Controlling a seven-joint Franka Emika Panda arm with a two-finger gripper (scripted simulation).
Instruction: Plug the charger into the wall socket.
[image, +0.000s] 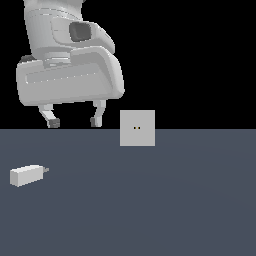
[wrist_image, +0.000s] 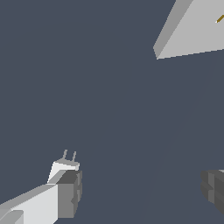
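The charger (image: 27, 175) is a small off-white block lying on the dark grey floor at the exterior view's left, its short prongs pointing towards the exterior view's right. The wall socket (image: 137, 128) is an upright light-grey square plate with two tiny dark holes near its centre. My gripper (image: 74, 121) is open and empty, hanging above the floor, apart from the charger and to the left of the socket in the exterior view. In the wrist view the charger (wrist_image: 64, 166) shows partly behind one finger (wrist_image: 68, 194), and the socket (wrist_image: 192, 28) shows at an edge of the picture.
The dark grey floor (image: 175, 200) spreads under everything. No other objects show.
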